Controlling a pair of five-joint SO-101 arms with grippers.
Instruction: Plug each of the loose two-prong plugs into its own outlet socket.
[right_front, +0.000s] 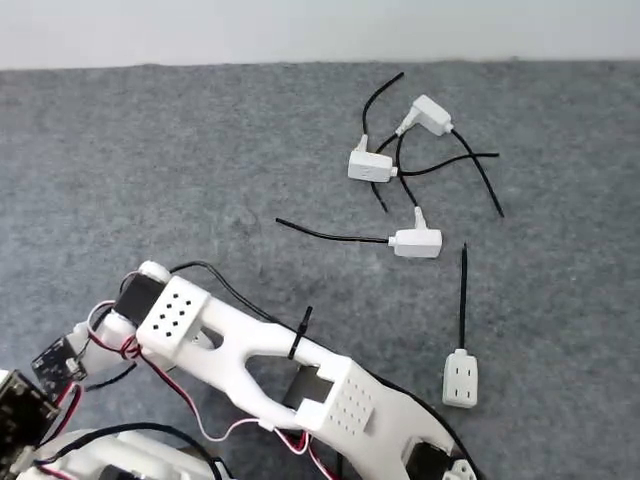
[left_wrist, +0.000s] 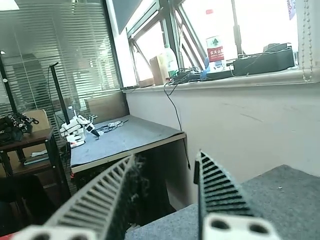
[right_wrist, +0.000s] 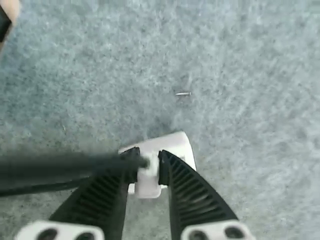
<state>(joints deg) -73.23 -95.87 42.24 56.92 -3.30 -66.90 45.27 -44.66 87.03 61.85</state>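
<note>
Three pairs look joined: their plugs sit in the outlet sockets (right_front: 460, 380). The right hand (right_wrist: 150, 162) pinches a white connector (right_wrist: 172, 145); the left hand (left_wrist: 166, 159) is part open.

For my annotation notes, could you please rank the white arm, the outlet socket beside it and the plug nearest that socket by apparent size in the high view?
Largest: white arm, by far.
Then: outlet socket, then nearest plug. The socket's white body looks larger than the plug's.
</note>
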